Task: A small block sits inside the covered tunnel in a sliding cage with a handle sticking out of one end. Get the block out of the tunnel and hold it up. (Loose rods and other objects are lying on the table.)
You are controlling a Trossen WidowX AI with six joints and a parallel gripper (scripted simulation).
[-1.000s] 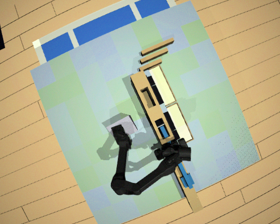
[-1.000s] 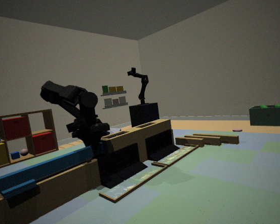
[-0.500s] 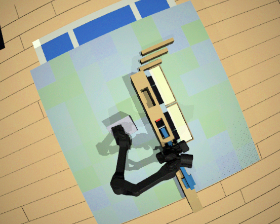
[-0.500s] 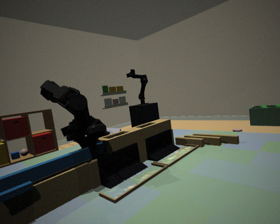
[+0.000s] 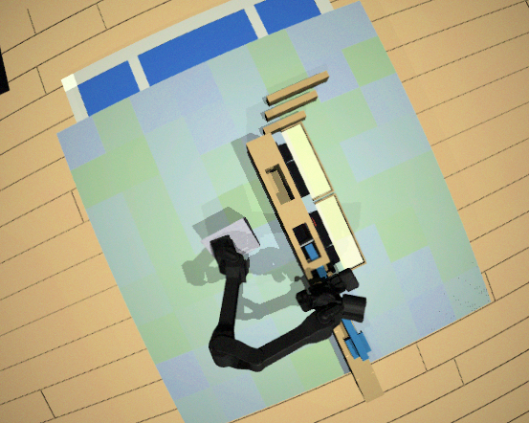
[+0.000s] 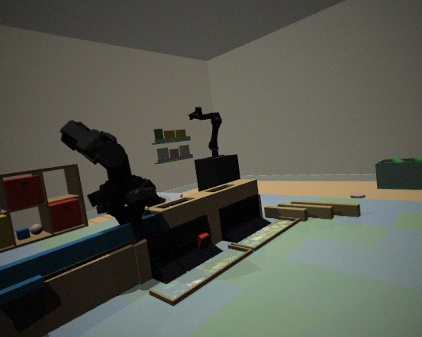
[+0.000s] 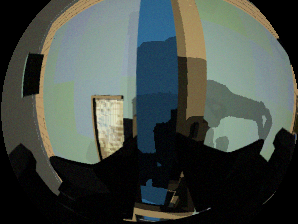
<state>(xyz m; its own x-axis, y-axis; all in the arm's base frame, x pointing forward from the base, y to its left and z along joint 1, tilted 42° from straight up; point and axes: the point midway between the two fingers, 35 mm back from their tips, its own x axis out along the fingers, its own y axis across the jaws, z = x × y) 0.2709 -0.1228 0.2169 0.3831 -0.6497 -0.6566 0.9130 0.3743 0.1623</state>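
Gripper (image 5: 321,283) (image 6: 136,225) (image 7: 157,137) was clamped on the blue handle (image 5: 357,342) (image 6: 82,248) (image 7: 156,65), just outside the tunnel's (image 5: 294,214) (image 6: 200,197) (image 7: 165,213) handle end. Red block (image 5: 314,220) (image 6: 203,239) sat tilted at the tunnel's side opening, handle-end half, not in the fingers. Framed panels (image 5: 308,160) (image 6: 200,272) (image 7: 109,122) lay along the tunnel's open side. Three rods (image 5: 297,88) (image 6: 326,210) lay off the tunnel's far end.

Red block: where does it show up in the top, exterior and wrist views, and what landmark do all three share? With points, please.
Top: a small red patch (image 5: 314,220) right of center, at the tan housing's side.
Exterior: the red block (image 6: 203,239) near the middle, low, at a dark side opening.
Wrist: not in it.
Shared landmark: the long blue handle (image 5: 358,342) (image 6: 62,248) (image 7: 156,70).
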